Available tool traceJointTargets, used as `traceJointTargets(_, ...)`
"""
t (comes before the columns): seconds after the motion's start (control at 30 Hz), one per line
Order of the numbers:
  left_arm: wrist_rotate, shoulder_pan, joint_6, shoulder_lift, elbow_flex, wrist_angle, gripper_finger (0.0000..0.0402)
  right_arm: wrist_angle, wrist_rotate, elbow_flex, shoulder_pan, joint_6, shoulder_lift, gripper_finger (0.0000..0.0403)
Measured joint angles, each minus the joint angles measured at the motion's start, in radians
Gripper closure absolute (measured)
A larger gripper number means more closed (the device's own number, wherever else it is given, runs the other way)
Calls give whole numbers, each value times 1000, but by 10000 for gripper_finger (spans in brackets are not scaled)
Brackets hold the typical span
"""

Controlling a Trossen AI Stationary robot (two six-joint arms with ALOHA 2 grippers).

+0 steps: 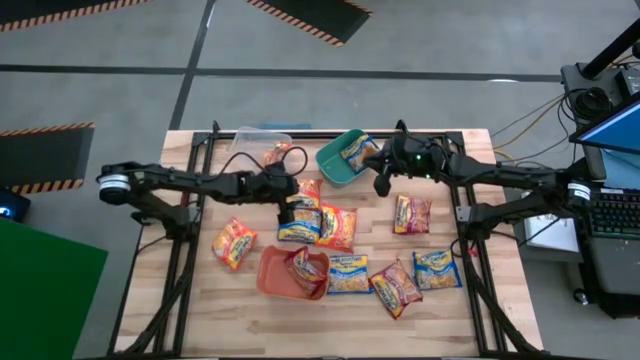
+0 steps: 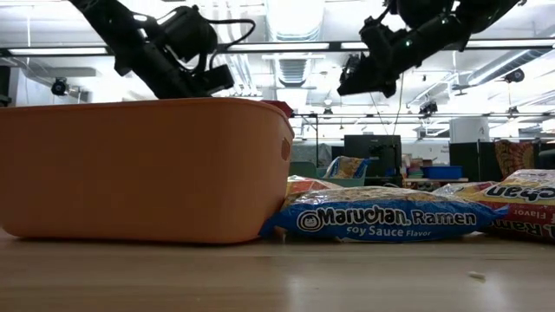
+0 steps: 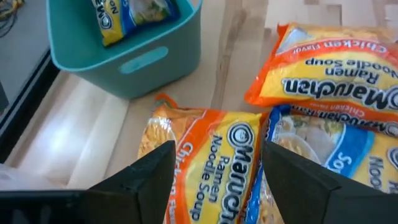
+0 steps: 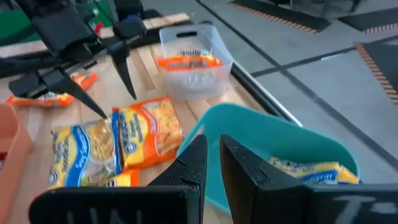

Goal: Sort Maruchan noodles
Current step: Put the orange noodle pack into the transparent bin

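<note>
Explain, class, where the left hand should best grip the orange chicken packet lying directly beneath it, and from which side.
Come straight down from above: the orange chicken packet lies flat. Close the open left hand across its narrow width at mid-body, probably safest, since a blue packet crowds one edge.

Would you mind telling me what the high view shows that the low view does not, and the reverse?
Only the high view shows the clear tub and the loose packets spread across the table, with the left gripper open above the middle cluster and the right gripper beside the teal tub.

Only the low view lets you read "Soy Sauce Flavor" on the blue packet, and it shows the room behind.

Both show the orange tub, the teal tub with a packet inside, and both arms.
</note>
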Motion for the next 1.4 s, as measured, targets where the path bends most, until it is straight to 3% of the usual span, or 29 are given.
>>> traceJointTargets(0.47, 0, 0, -19, 48, -1, 31, 199, 36, -7, -10, 0, -11, 82, 370)
traceJointTargets(1.4, -8, 0, -27, 48, -13, 27, 201, 63, -7, -10, -6, -5, 86, 370)
